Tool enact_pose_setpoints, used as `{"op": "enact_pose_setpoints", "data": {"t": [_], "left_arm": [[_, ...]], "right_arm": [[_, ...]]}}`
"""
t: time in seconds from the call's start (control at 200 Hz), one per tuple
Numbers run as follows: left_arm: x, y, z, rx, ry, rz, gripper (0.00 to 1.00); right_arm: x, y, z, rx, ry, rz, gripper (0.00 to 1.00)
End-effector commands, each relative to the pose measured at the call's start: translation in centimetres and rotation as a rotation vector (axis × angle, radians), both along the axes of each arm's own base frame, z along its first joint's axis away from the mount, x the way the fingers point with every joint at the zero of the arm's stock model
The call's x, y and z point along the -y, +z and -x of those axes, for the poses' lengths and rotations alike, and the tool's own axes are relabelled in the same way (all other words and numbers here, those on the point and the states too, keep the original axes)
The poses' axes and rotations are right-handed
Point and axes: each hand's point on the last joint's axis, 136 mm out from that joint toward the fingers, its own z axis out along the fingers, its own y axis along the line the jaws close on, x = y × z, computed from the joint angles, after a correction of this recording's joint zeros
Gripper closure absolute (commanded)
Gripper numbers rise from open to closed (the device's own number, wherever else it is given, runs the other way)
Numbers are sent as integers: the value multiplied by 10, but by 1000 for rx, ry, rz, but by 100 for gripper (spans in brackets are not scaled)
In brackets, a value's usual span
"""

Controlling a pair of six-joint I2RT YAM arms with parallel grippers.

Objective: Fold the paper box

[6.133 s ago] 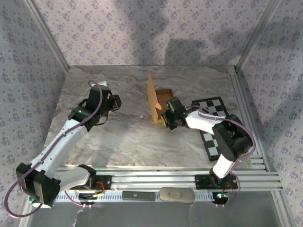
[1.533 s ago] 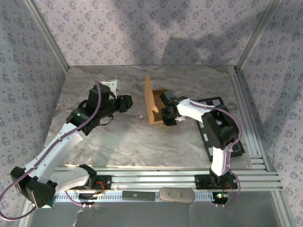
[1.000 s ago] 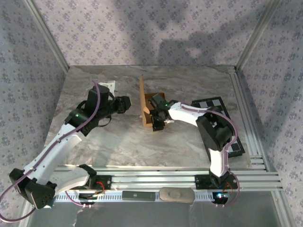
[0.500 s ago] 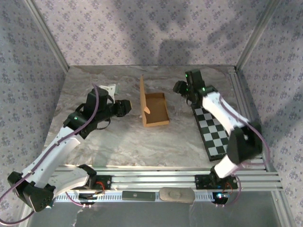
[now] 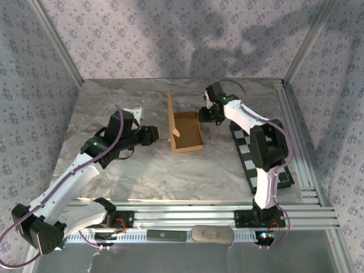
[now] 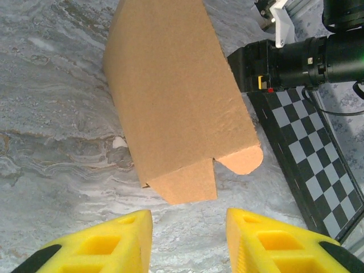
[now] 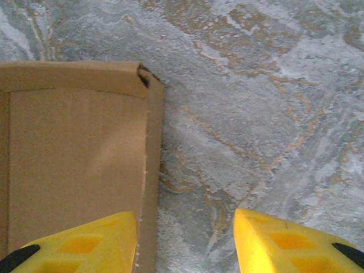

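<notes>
The paper box (image 5: 187, 133) is a shallow tan tray on the marble table, with its long lid flap (image 5: 170, 116) standing up along the left side. In the left wrist view I see the flap's outer face (image 6: 170, 85), with a tuck flap (image 6: 183, 183) and a rounded tab (image 6: 243, 160) at its near end. My left gripper (image 5: 152, 135) (image 6: 189, 242) is open just left of the box, apart from it. My right gripper (image 5: 203, 112) (image 7: 185, 242) is open at the box's far right corner. Its jaws straddle the right wall (image 7: 151, 170), one finger over the box floor (image 7: 74, 153).
A black-and-white checkered board (image 5: 263, 162) (image 6: 318, 153) lies right of the box, partly under the right arm. Aluminium rails (image 5: 199, 207) run along the near edge. Patterned walls and frame posts close in the back and sides. Bare marble lies in front of the box.
The right gripper let go of the box, swung off to the back right, then came back to the box's far right corner. The left gripper has edged closer to the box.
</notes>
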Motion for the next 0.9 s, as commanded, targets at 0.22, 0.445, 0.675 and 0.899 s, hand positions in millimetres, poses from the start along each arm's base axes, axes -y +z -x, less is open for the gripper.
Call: {"op": "enact_pose_setpoints", "data": {"t": [0.22, 0.445, 0.675, 0.899], "left_arm": [[17, 37, 25, 129, -154, 140, 60], [30, 50, 48, 155, -276, 179, 60], [27, 48, 47, 164, -256, 173, 60], [24, 48, 45, 169, -241, 161, 60]], "right_arm": [[-25, -13, -4, -56, -32, -15, 54], [-27, -29, -7, -99, -99, -10, 63], [-20, -39, -6, -127, -184, -1, 74], [-23, -44, -3, -138, -228, -15, 79]]}}
